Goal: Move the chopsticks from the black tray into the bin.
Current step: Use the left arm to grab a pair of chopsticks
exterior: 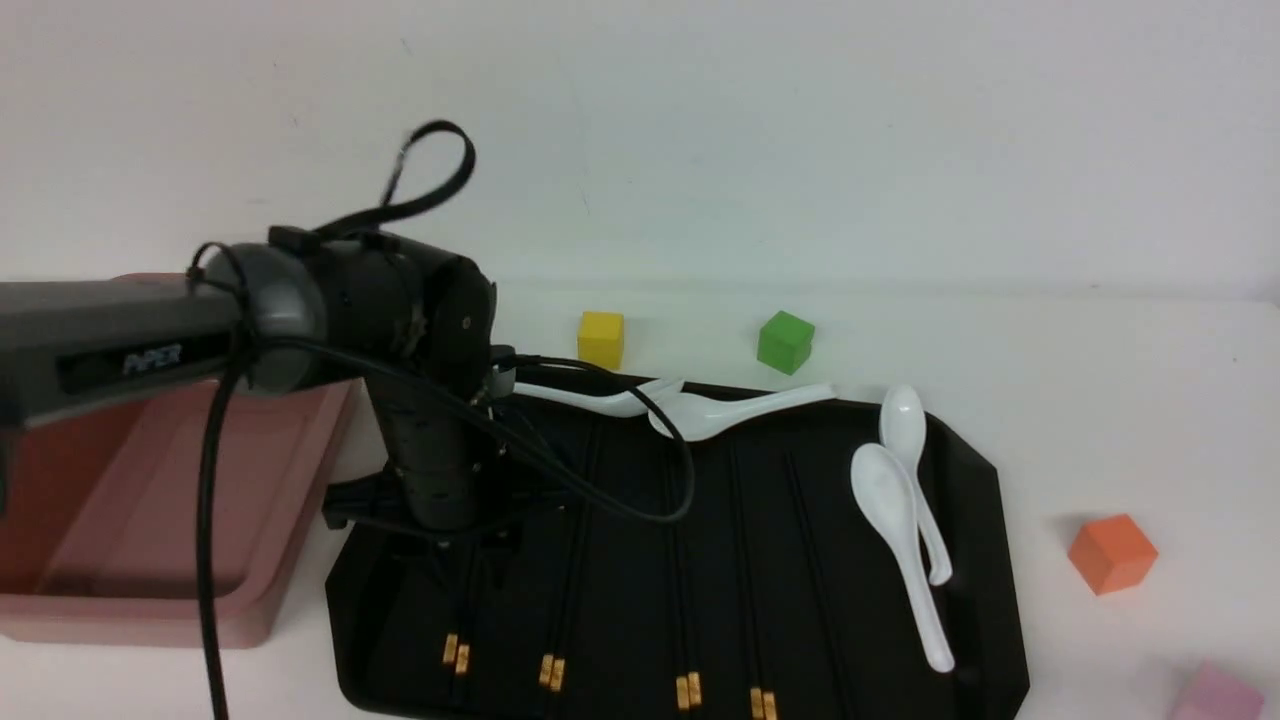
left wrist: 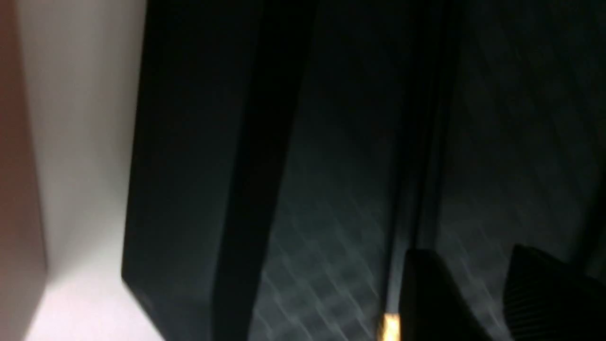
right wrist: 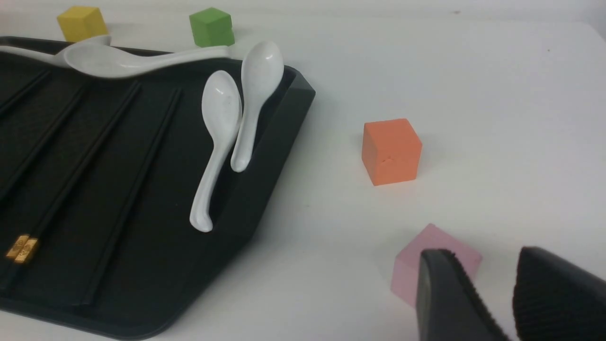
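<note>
Several pairs of black chopsticks [exterior: 551,671] lie lengthwise in the black tray [exterior: 985,480], gold bands toward me. The pink bin [exterior: 150,500] stands left of the tray. My left gripper [left wrist: 468,251] hangs low over the tray's left part, its fingertips faintly visible below the wrist in the front view. Its jaws are open with only tray floor between them. One chopstick pair [left wrist: 416,142] runs just beside one finger [left wrist: 426,293], outside the gap. My right gripper [right wrist: 483,253] is open and empty above the table, right of the tray [right wrist: 265,189].
Several white spoons [exterior: 900,510] lie at the tray's back and right side. A yellow cube [exterior: 600,338] and a green cube [exterior: 785,342] sit behind the tray. An orange cube [right wrist: 390,150] and a pink cube [right wrist: 412,265] sit right of it, the pink one near my right fingers.
</note>
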Available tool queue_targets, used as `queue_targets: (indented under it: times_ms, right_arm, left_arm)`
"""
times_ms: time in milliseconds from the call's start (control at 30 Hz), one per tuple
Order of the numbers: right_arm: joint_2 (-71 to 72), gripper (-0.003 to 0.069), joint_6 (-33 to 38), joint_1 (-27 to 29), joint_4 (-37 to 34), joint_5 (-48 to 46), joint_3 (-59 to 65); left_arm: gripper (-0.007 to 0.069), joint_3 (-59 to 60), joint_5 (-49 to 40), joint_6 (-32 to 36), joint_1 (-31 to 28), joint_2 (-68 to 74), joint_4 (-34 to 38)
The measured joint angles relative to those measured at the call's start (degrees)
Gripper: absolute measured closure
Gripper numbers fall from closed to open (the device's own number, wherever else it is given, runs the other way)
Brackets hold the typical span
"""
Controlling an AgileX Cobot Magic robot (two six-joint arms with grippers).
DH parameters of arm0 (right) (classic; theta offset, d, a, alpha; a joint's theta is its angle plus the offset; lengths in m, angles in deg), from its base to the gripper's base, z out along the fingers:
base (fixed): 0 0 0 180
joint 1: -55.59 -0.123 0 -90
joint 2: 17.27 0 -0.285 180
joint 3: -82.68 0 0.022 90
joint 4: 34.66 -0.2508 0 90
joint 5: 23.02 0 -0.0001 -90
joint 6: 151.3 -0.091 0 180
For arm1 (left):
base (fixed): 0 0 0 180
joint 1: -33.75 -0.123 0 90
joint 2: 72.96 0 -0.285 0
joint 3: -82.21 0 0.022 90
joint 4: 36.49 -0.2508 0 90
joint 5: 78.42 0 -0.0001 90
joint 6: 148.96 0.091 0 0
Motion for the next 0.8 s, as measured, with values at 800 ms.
queue_targets:
  times_ms: [800]
  right_arm:
    - [0.0, 0.0419, 0.0, 0.0, 0.0, 0.0, 0.0]
  left_arm:
    - [0.0519, -1.06, 2.8, -3.33, 0.57, 4.11, -3.21]
